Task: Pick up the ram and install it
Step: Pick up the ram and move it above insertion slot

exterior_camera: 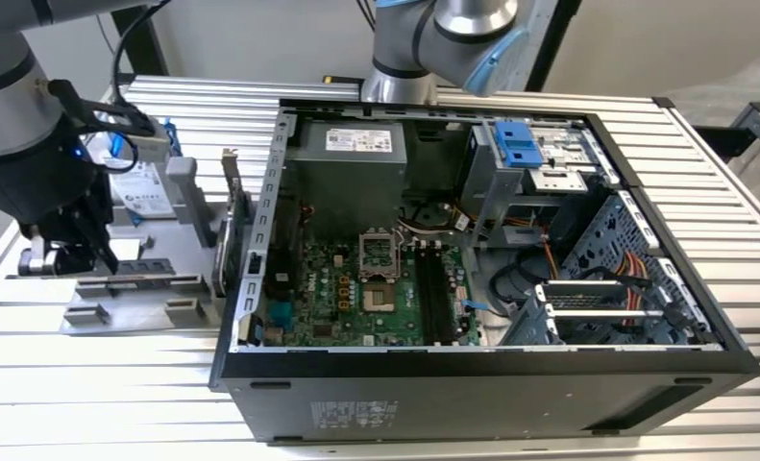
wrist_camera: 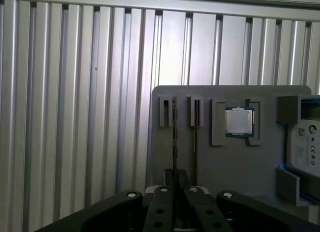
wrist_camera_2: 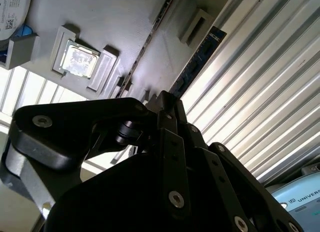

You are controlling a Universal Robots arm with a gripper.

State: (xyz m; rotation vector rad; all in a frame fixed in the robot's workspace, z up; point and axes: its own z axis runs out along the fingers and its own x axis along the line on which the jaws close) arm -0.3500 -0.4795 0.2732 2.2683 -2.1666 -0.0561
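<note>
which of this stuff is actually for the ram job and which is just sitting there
For the job:
- ram, lifted out of its tray slot
- gripper, closed on the ram's end
- ram slots in the pc case

Just lying about:
- hard drive
- cpu
- card with a metal bracket
- tray holding these

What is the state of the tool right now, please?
The tool is closed on the ram.
</note>
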